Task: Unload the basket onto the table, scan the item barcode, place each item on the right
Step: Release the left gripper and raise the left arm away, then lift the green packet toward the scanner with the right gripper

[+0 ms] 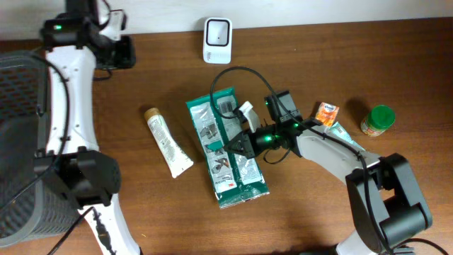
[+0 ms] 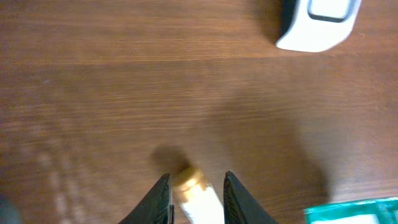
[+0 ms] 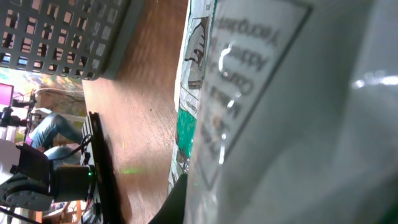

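The item, a long green and white packet [image 1: 226, 145] with a clear window, is held up above the table's middle. My right gripper [image 1: 233, 146] is shut on its right-hand edge. In the right wrist view the packet's glossy film [image 3: 280, 93] fills most of the frame, and one dark finger [image 3: 181, 202] shows against it. The white barcode scanner [image 1: 217, 40] stands at the back of the table, also visible in the left wrist view [image 2: 317, 22]. My left gripper [image 1: 122, 51] hovers at the back left, its jaws [image 2: 196, 183] apart and holding nothing.
A white tube with a gold cap [image 1: 168, 142] lies left of the packet and appears between the left fingers [image 2: 196, 193], far below them. An orange sachet [image 1: 326, 113] and a green-capped jar [image 1: 379, 120] sit at right. A black mesh basket [image 1: 18, 142] stands at left.
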{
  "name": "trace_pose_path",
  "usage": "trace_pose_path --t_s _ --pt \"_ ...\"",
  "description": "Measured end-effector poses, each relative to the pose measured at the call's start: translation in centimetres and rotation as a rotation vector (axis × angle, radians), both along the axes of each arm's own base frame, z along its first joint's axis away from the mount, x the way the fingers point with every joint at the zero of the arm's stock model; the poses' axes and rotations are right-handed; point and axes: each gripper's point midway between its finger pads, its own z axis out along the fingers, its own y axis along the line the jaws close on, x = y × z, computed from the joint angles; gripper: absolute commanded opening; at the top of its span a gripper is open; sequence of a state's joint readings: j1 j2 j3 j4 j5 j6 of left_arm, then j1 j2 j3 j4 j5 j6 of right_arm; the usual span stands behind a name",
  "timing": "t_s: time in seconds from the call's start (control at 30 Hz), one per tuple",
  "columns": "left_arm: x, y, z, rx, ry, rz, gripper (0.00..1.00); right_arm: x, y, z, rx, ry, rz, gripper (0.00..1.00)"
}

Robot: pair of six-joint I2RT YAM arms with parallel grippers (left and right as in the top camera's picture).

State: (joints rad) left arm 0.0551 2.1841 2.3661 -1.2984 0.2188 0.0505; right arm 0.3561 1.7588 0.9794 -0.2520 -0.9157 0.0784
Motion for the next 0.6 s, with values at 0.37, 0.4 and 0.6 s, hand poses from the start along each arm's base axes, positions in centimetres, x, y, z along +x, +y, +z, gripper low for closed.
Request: trace_pose_path --t_s 0.37,0.4,0.6 --pt "-1.0 2.8 -0.6 0.056 0.048 0.057 0.99 -0.1 0.0 0.1 0.007 0.006 0.005 0.04" --pt "-1.0 2.8 -0.6 0.056 0.048 0.057 0.99 -0.2 0.0 0.2 0.012 0.008 0.008 0.04" --pt "-1.0 2.8 -0.6 0.056 0.048 0.057 0.99 -0.4 -0.1 1.6 0.091 0.033 0.033 0.04"
